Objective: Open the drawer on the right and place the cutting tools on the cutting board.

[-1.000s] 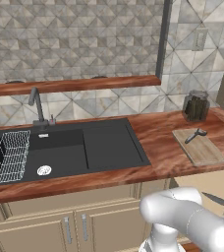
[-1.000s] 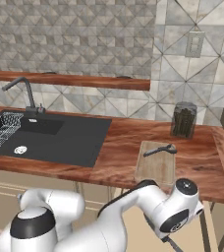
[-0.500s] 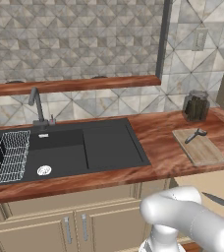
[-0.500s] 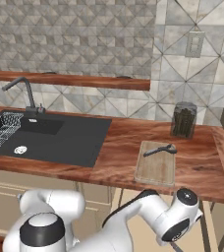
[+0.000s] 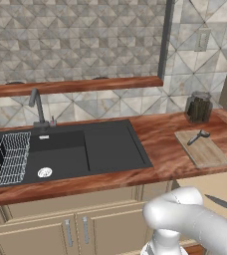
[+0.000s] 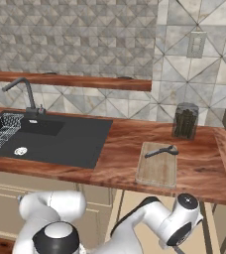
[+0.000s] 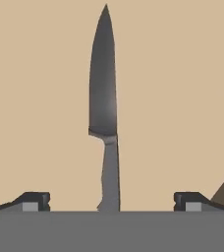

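Observation:
The drawer (image 7: 182,74) stands pulled out, its beige floor under the hand. On that floor lies a dark-grey knife (image 7: 105,98), blade pointing away. My gripper (image 7: 111,202) is open, one fingertip (image 7: 35,201) on each side of the knife's handle and well apart from it. The same knife (image 5: 224,203) lies in the open drawer (image 5: 205,185) below the counter at the right. The light tan cutting board (image 5: 201,148) rests on the counter, and a small dark utensil (image 5: 197,137) lies on its far end. From the right side, the board (image 6: 157,166) and the utensil (image 6: 160,151) look the same.
A dark glass jar (image 5: 198,107) stands behind the board by the wall. The black sink (image 5: 65,154) with a wire rack (image 5: 11,157) and a faucet (image 5: 36,104) takes the counter's left. Beige cabinet doors (image 5: 75,229) sit below. My arm's wrist (image 6: 182,223) hangs under the counter edge.
In the right base view the wrist has sunk slightly below the counter edge. The knife, the board and the utensil have not moved.

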Controlling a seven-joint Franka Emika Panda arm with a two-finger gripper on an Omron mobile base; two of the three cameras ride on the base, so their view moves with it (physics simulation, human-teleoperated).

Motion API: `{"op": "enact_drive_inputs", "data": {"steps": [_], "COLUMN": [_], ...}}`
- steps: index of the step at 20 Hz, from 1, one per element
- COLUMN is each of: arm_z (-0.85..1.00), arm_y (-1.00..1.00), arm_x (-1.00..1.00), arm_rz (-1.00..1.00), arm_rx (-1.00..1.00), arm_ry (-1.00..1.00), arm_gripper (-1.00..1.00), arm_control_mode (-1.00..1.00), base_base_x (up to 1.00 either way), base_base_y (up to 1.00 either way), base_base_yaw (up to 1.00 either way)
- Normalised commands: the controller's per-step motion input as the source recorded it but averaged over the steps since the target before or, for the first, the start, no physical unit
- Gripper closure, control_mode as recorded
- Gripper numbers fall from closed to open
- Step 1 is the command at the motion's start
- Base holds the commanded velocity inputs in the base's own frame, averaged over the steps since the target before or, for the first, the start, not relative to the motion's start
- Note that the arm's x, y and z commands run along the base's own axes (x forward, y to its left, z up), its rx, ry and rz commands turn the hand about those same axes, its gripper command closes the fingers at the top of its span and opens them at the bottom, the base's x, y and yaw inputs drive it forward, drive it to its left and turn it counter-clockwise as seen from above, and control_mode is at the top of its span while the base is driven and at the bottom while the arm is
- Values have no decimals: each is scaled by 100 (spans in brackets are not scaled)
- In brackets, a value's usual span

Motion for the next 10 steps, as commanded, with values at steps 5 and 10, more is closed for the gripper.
{"op": "enact_drive_inputs", "data": {"steps": [5,10], "arm_z": [-28,-18], "arm_y": [-15,-2], "arm_x": [13,0], "arm_rz": [0,0], "arm_rx": [1,4], "arm_ry": [8,6], "arm_gripper": [-100,-100], "arm_control_mode": [-100,-100], "base_base_x": [0,0], "base_base_y": [0,0], "base_base_yaw": [0,0]}}
